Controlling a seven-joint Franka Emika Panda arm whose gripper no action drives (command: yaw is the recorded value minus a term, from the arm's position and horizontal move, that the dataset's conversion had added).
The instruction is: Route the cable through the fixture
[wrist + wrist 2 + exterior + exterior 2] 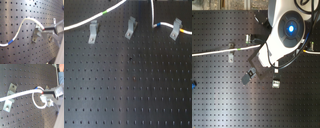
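The white cable (89, 21) runs along the far edge of the black pegboard, with a green band (106, 11), a blue band (156, 24) and a yellow-orange band (182, 31). Three grey metal fixtures stand in a row: left (94, 31), middle (131, 27), right (176, 28). The cable crosses the right fixture. My gripper (44, 29) is shut on the cable just beside a fixture (36, 35). In the second wrist view the gripper (43, 93) holds the cable (20, 94) where it curls into a loop. In the first exterior view the gripper is out of frame.
The arm's white body (287, 30) with a blue light covers the board's upper right in the second exterior view. The pegboard (129, 90) fills the first exterior view below the fixtures. Two more brackets (11, 89) (7, 105) show in the second wrist view.
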